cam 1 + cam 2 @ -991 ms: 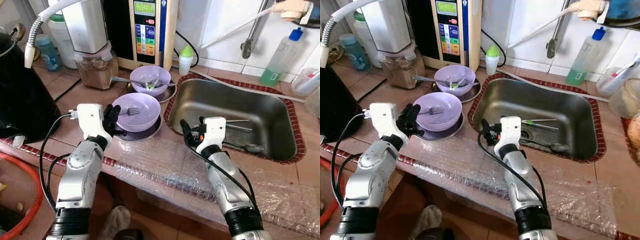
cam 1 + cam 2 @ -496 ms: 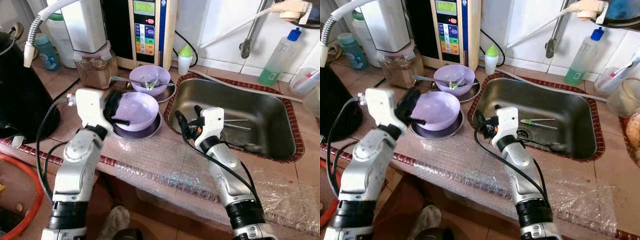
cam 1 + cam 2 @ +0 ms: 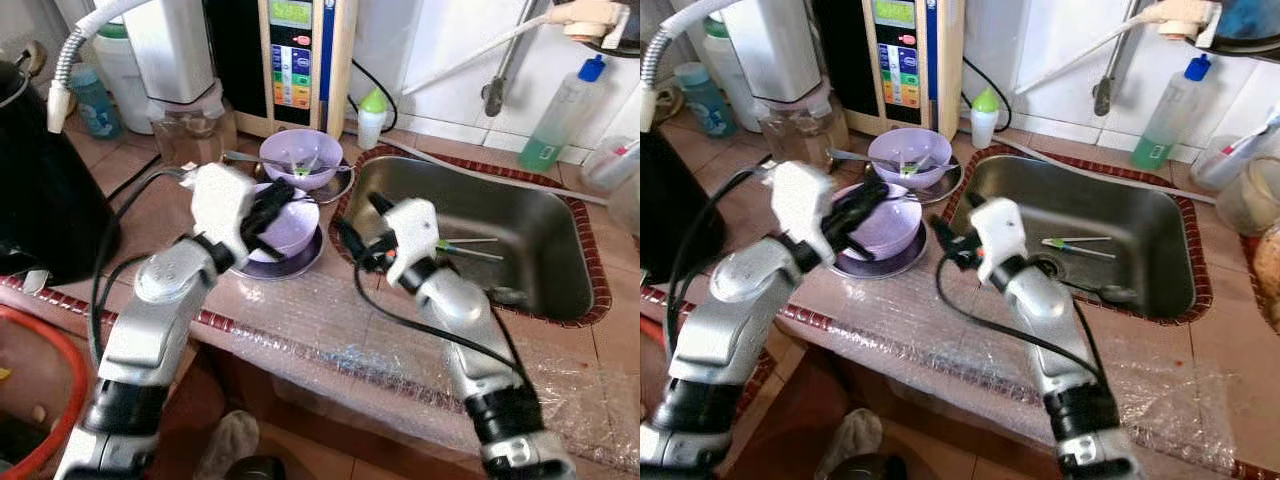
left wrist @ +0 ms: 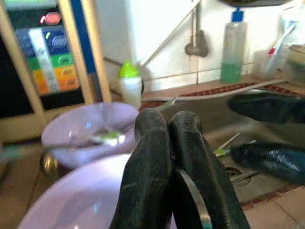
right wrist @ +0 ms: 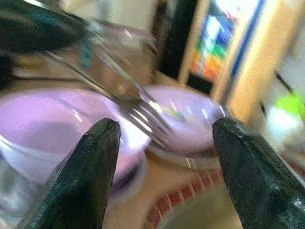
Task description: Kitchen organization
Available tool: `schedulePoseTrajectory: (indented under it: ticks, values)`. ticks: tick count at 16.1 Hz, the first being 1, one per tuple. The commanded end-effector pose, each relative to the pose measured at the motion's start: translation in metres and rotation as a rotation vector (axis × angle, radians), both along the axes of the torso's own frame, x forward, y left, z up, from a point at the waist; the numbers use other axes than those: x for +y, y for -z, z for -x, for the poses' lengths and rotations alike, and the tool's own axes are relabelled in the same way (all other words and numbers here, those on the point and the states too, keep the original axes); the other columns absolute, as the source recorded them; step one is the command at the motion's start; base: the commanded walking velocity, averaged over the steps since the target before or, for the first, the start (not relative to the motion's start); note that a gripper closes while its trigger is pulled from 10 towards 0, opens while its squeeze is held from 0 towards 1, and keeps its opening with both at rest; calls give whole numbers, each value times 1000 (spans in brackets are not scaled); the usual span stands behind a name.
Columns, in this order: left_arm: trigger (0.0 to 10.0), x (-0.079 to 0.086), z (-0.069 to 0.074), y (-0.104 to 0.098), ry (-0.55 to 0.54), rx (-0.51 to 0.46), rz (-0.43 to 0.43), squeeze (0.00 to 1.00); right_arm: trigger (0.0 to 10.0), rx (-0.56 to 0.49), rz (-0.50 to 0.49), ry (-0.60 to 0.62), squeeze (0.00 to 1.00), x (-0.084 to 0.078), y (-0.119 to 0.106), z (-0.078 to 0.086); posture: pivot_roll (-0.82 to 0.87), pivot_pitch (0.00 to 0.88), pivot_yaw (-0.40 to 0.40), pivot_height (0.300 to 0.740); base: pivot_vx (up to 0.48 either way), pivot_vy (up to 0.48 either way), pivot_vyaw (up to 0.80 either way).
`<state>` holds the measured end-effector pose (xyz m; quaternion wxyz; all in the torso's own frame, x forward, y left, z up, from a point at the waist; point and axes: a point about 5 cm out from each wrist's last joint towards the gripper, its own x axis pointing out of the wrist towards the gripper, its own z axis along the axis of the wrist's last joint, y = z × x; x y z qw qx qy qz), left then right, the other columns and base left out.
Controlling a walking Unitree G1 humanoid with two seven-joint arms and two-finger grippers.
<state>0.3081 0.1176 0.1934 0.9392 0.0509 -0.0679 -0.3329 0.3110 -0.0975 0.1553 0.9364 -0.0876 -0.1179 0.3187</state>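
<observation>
pinching a silver fork [image 5: 138, 107], left gripper [image 4: 171, 143] clamped, right gripper [image 5: 164, 157] apart

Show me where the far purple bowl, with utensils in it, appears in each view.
Left eye view: far purple bowl, upper middle, behind the near bowl.
Right eye view: the bowl, upper middle, by the sink's corner.
Left wrist view: the bowl, beyond the left gripper.
Right wrist view: the bowl, blurred, behind the fork.
Shared landmark: the coloured-button panel just behind it.
</observation>
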Motion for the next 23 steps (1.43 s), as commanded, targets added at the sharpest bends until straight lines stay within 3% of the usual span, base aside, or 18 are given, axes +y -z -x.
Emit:
schedulePoseTrajectory:
  ticks: [1,5,7,12,13,17,23]
  values:
    - [0,-6,-4,-12,33,-29,-3,0,10000,-69,43,-65,0,5,-14,1,70,0,-3,740,0,0,0]
    - [0,-21,-7,-23,121,-54,-12,0,10000,-130,164,-170,0,12,-17,5,56,0,10,740,0,0,0]
    - [0,-31,-3,-20,183,-31,-13,0,10000,-183,209,-127,0,11,-19,1,53,0,15,740,0,0,0]
    - [0,-37,0,-12,198,-2,-11,0,10000,-206,232,-78,0,11,-17,-3,56,0,17,740,0,0,0]
    - [0,-38,1,-12,212,4,-13,0,0,-206,248,-68,0,10,-15,-5,57,0,16,740,0,0,0]
    - [0,-40,3,-11,223,3,-20,0,0,-172,256,26,0,4,-11,-18,58,0,17,740,0,0,0]
    - [0,-41,3,-9,226,6,-32,0,0,-117,231,51,0,-4,-8,-24,53,0,20,740,0,0,0]
